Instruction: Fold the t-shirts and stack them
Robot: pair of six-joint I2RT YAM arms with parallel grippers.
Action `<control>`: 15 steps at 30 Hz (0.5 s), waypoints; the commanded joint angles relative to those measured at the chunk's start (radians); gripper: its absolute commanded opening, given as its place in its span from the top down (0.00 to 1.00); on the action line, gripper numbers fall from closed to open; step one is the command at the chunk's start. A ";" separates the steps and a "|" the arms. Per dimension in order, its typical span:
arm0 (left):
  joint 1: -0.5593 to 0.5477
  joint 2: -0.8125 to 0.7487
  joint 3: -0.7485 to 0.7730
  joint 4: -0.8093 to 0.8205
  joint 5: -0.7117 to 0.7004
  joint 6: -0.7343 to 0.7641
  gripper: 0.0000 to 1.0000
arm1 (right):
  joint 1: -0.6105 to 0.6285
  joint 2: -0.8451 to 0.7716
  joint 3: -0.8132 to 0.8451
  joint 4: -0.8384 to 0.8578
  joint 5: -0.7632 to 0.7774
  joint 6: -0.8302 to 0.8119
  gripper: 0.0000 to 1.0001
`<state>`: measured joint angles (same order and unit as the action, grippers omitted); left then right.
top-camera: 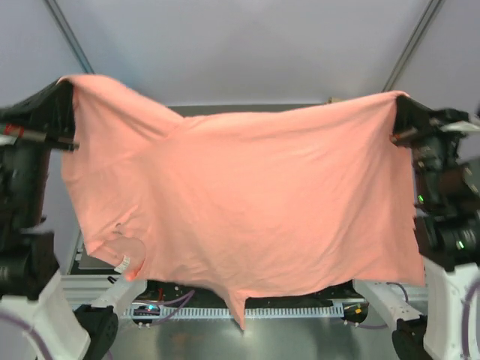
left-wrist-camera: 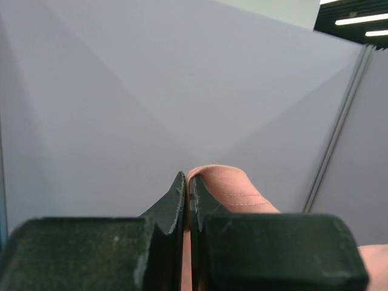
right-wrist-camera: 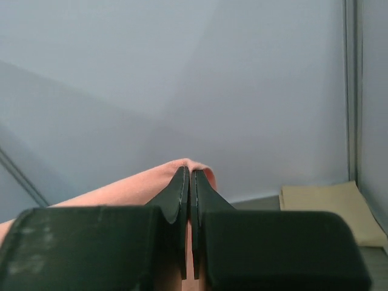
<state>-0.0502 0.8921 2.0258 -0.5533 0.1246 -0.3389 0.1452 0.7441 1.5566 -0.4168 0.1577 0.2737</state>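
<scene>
The salmon-pink t-shirt (top-camera: pixel 247 195) hangs spread wide in the air between both arms, side edge up, collar and label low at the left. My left gripper (top-camera: pixel 66 86) is shut on its upper left corner; the left wrist view shows the gripper (left-wrist-camera: pixel 187 182) with pink cloth (left-wrist-camera: pixel 227 188) pinched between the fingers. My right gripper (top-camera: pixel 399 101) is shut on the upper right corner; the right wrist view shows the gripper (right-wrist-camera: pixel 189 176) with cloth (right-wrist-camera: pixel 133 185) draped over the tips. The other t-shirts are hidden behind the hanging shirt, except a folded tan one (right-wrist-camera: pixel 327 206).
The hanging shirt hides most of the table (top-camera: pixel 247 110). Grey walls with metal frame rails (top-camera: pixel 411 45) stand behind. The arm bases and a cable track (top-camera: pixel 255 311) lie at the near edge.
</scene>
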 commanded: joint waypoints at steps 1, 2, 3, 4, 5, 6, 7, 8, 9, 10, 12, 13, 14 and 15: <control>0.004 0.237 -0.027 0.061 0.020 0.063 1.00 | 0.005 0.191 -0.068 0.064 0.156 -0.025 0.99; 0.004 0.327 -0.029 0.069 0.017 0.076 1.00 | 0.005 0.281 -0.076 0.078 0.187 -0.018 0.99; 0.004 0.373 -0.030 0.081 0.018 0.089 1.00 | 0.002 0.328 -0.081 0.079 0.231 -0.002 0.99; 0.007 0.421 -0.033 0.087 0.018 0.106 1.00 | 0.001 0.369 -0.098 0.079 0.250 0.013 0.99; 0.009 0.527 -0.033 0.092 0.039 0.119 0.99 | -0.001 0.439 -0.118 0.099 0.262 0.025 0.99; 0.009 0.578 -0.036 0.099 0.052 0.130 0.98 | -0.004 0.467 -0.150 0.128 0.263 0.036 0.96; 0.007 0.641 -0.036 0.101 0.053 0.135 0.97 | -0.016 0.500 -0.209 0.153 0.215 0.054 0.84; 0.007 0.694 -0.038 0.102 0.055 0.139 0.93 | -0.016 0.524 -0.234 0.177 0.210 0.064 0.67; 0.007 0.802 -0.024 0.077 0.073 0.136 0.64 | -0.015 0.569 -0.257 0.185 0.203 0.074 0.35; 0.010 0.850 -0.010 0.057 0.087 0.124 0.43 | -0.015 0.580 -0.306 0.187 0.222 0.100 0.24; 0.012 0.950 0.020 -0.005 0.142 0.094 0.17 | -0.015 0.554 -0.378 0.248 0.224 0.114 0.11; 0.012 0.959 0.007 -0.007 0.139 0.080 0.12 | -0.015 0.538 -0.448 0.307 0.203 0.114 0.09; 0.012 0.956 -0.018 0.001 0.135 0.069 0.02 | -0.015 0.525 -0.470 0.318 0.195 0.117 0.05; 0.012 0.946 -0.088 0.033 0.118 0.046 0.00 | -0.015 0.514 -0.486 0.322 0.187 0.116 0.04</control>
<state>-0.0444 1.9461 1.9724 -0.5224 0.2035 -0.2565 0.1345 1.3746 1.0874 -0.2733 0.3305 0.3557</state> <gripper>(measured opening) 0.972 0.949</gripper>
